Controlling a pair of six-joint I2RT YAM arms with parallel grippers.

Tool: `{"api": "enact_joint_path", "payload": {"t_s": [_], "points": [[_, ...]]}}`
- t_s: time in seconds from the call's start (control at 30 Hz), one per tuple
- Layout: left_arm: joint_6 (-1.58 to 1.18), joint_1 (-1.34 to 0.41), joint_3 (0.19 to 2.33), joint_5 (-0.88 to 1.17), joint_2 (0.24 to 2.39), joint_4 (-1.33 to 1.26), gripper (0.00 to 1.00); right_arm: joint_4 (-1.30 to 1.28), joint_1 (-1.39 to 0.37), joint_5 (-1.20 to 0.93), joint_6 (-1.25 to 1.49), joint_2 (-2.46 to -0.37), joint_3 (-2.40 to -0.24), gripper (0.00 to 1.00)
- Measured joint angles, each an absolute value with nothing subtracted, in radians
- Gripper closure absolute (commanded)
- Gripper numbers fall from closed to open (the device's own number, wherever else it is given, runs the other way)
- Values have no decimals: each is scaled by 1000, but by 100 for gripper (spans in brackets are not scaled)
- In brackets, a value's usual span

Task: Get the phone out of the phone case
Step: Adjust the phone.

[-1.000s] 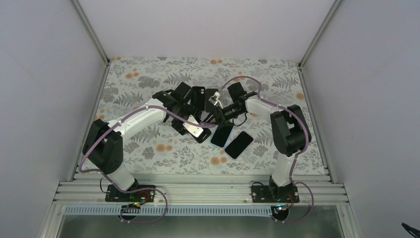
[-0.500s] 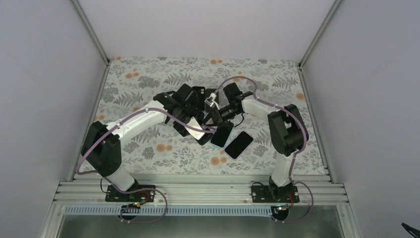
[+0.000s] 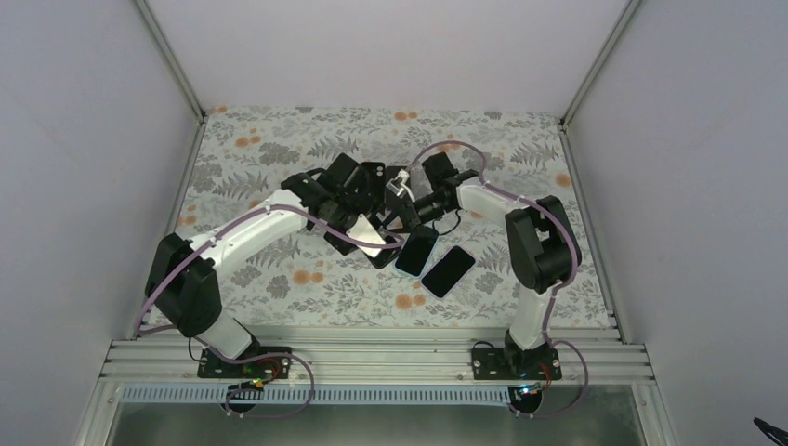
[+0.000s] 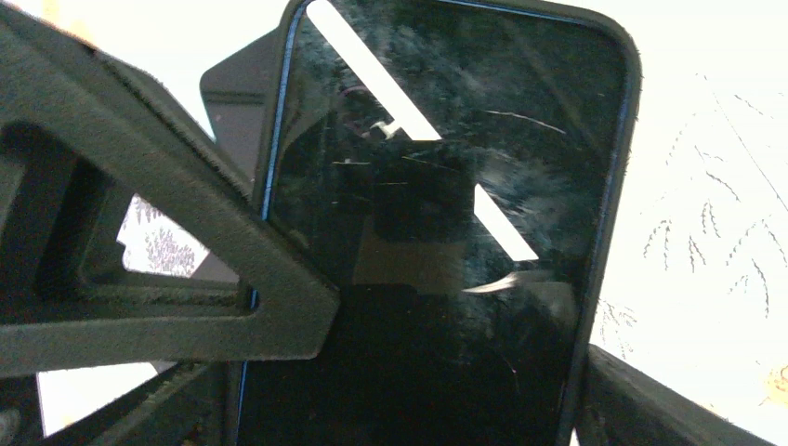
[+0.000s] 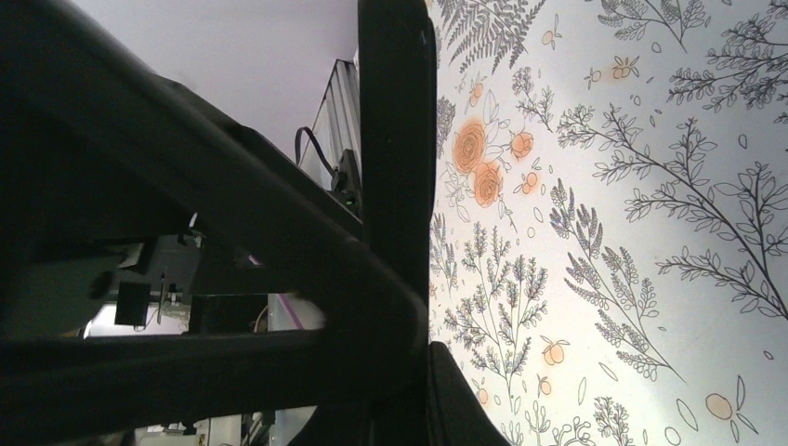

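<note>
A phone (image 4: pixel 446 232) with a dark, smudged screen sits in a black phone case (image 4: pixel 615 186) and fills the left wrist view. My left gripper (image 4: pixel 460 334) is open wide, with one finger (image 4: pixel 186 279) over the phone's left edge and the other beside its right edge. From above, the cased phone (image 3: pixel 374 178) is at mid-table between my left gripper (image 3: pixel 358 193) and my right gripper (image 3: pixel 398 206). In the right wrist view the case (image 5: pixel 395 139) shows edge-on as a thin black slab. My right gripper (image 5: pixel 426 339) is shut on it.
Two bare dark phones (image 3: pixel 416 251) (image 3: pixel 448 270) lie on the floral mat (image 3: pixel 279 149) just in front of the grippers. Grey enclosure walls (image 3: pixel 93 186) stand on the left, right and back. An aluminium rail (image 3: pixel 372 358) carries the arm bases at the near edge.
My right gripper has closed onto the case's edge. My left gripper's jaws have spread wider around the phone, and the left arm has shifted slightly left.
</note>
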State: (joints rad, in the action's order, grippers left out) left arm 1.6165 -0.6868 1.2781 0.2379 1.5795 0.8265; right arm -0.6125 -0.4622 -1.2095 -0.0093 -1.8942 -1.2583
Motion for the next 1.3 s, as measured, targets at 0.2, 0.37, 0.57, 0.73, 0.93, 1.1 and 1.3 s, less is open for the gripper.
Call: {"api": "enact_joint_path", "payload": {"t_s": [0.2, 0.37, 0.57, 0.73, 0.93, 1.1, 1.3], "points": [[1520, -669, 1355, 249, 1548, 791, 0, -585, -399, -1219, 27, -1863, -1258, 96], [1412, -630, 1443, 284, 1531, 780, 0, -532, -321, -1227, 75, -1832, -1258, 96], [1230, -572, 1550, 352, 1527, 788, 0, -443, -246, -1237, 161, -1779, -1280, 96], [1003, -486, 1707, 459, 1561, 799, 0, -361, -225, -1244, 223, -1755, -1375, 96], [685, -389, 1837, 654, 1604, 780, 0, -177, -208, -1248, 356, -1687, -1404, 96], [449, -354, 1833, 807, 1607, 710, 0, -4, -207, -1246, 475, -1623, -1407, 96], [171, -348, 1694, 966, 1577, 508, 1, 187, -207, -1236, 619, -1562, -1407, 96]]}}
